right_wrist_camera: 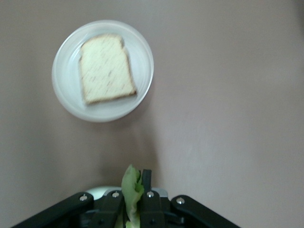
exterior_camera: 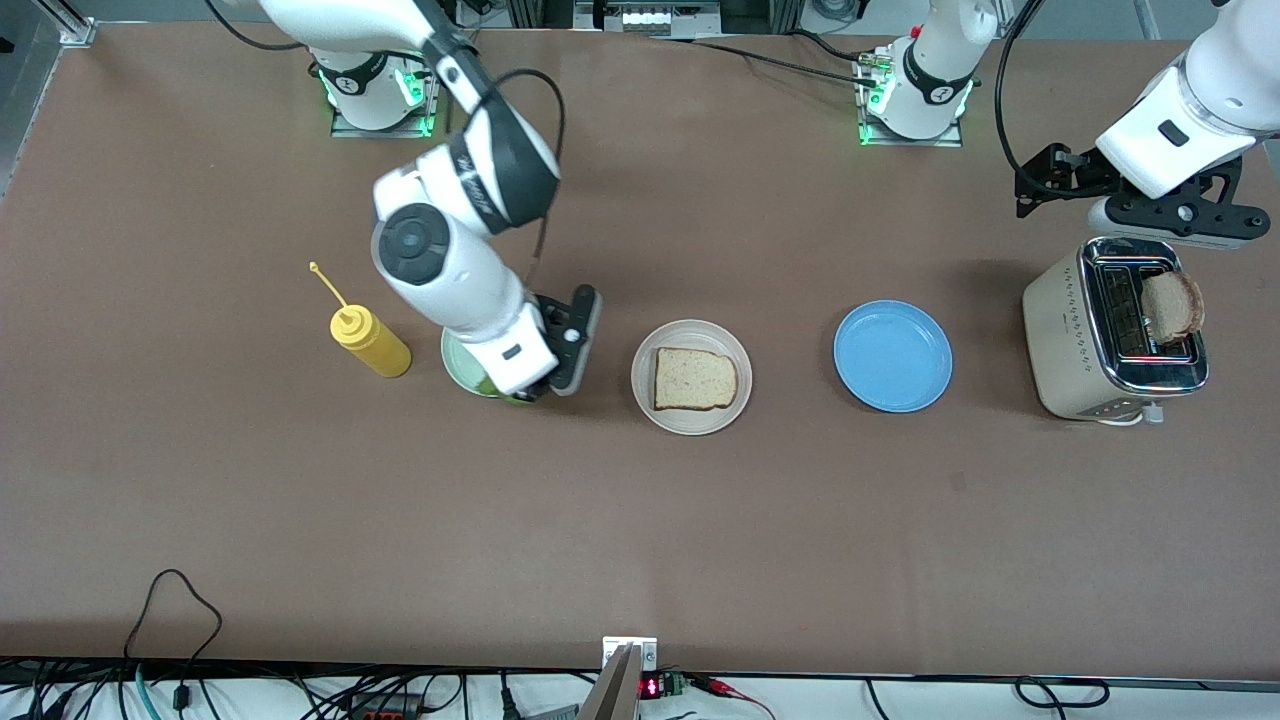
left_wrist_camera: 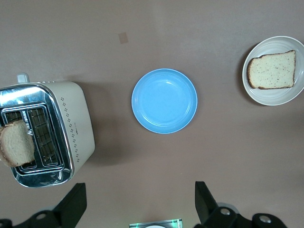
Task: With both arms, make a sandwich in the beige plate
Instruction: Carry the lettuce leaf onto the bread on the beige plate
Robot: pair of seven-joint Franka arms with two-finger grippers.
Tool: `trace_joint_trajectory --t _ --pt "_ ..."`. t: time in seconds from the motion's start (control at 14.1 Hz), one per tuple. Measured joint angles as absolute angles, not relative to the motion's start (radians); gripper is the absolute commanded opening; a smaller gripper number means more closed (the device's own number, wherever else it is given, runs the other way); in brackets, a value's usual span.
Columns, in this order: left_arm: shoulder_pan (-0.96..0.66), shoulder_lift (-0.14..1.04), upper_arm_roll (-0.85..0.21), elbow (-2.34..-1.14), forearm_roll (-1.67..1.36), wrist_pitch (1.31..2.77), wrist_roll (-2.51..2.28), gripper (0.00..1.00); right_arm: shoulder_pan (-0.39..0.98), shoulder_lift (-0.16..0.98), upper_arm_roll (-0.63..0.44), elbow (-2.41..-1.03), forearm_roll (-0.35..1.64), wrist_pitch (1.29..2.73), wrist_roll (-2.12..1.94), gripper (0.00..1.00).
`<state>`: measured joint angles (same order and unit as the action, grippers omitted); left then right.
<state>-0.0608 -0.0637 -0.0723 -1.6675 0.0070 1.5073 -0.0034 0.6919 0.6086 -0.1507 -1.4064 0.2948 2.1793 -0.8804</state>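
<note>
Lettuce leaf (right_wrist_camera: 131,190) pinched between closed fingers of right gripper (right_wrist_camera: 136,199), over mint-green plate (exterior_camera: 462,368) beside beige plate (exterior_camera: 691,377) (one bread slice (exterior_camera: 695,379) lies on it). Left gripper (left_wrist_camera: 137,202) spread wide, holding nothing, above toaster (exterior_camera: 1110,335) with second slice (exterior_camera: 1172,306) in slot.

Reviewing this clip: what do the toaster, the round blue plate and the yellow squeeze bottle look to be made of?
Cream toaster: painted casing, matte, with a mirror-bright metal top, probably chromed steel, given its reflections. Round blue plate: likely plastic; uniform colour, soft sheen, thin rim. Yellow squeeze bottle: probably soft plastic, smooth, opaque, with a thin nozzle. None is certain from looks alone.
</note>
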Motion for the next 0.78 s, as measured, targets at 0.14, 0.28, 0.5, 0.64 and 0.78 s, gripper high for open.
trace_joint_trajectory --t 0.14,0.28,0.5,0.64,0.78 --pt "-0.061 -0.064 -0.072 -1.667 0.007 1.507 -0.003 1.00 0.728 0.668 -0.133 -1.403 0.296 2.310 -0.810 0.00" --pt "-0.061 -0.064 -0.072 -1.668 0.007 1.507 -0.003 1.00 0.758 0.732 -0.115 -1.386 0.296 2.412 -0.745 0.00" --pt "-0.061 -0.064 -0.072 -1.667 0.007 1.507 -0.003 1.00 0.793 0.817 -0.112 -1.307 0.296 2.464 -0.645 0.00" --pt "-0.061 -0.064 -0.072 -1.667 0.007 1.507 -0.003 1.00 0.814 0.858 -0.110 -1.253 0.296 2.485 -0.574 0.00" --pt "-0.061 -0.064 -0.072 -1.668 0.007 1.507 -0.003 1.00 0.836 0.889 -0.102 -1.220 0.296 2.512 -0.517 0.00"
